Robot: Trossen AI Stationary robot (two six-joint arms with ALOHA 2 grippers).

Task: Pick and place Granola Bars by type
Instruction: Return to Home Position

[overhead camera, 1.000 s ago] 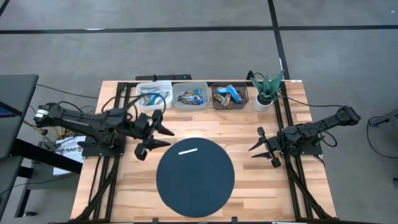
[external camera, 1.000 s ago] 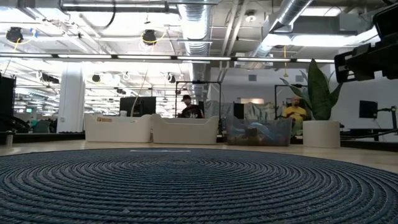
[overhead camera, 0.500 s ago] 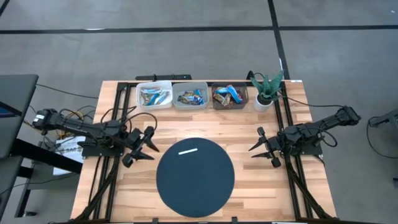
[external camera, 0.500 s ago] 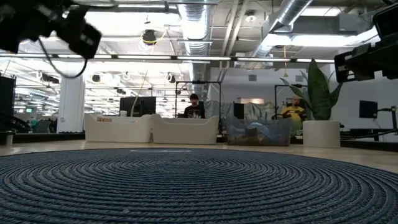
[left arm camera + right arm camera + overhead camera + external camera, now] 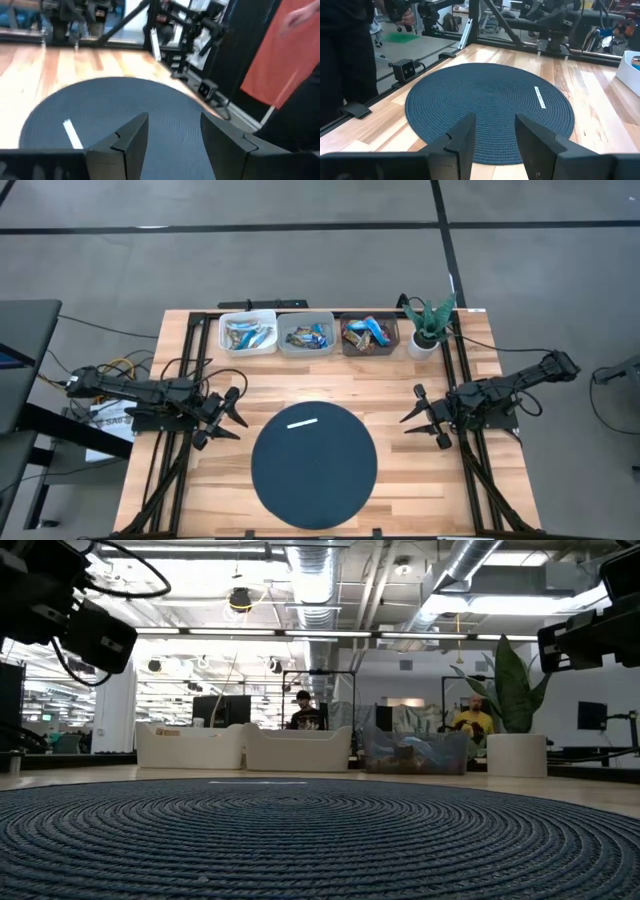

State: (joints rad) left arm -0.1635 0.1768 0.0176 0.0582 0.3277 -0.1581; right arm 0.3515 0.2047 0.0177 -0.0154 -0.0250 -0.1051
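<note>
The granola bars lie in three bins along the table's far edge: mostly blue ones in the left bin, mixed silvery ones in the middle bin, and orange-brown and blue ones in the right bin. My left gripper hovers open over the wood just left of the round dark mat, and its wrist view shows it empty. My right gripper waits open at the mat's right side and is also empty. No bar is on the mat.
A thin white strip lies on the far part of the mat. A potted plant stands right of the bins. Black frame rails run along both table sides. People show in the room beyond the table.
My left gripper has drawn back from near the left bin toward the table's left and near edges. It has come down beside the mat, staying open and empty. My right arm has kept still.
</note>
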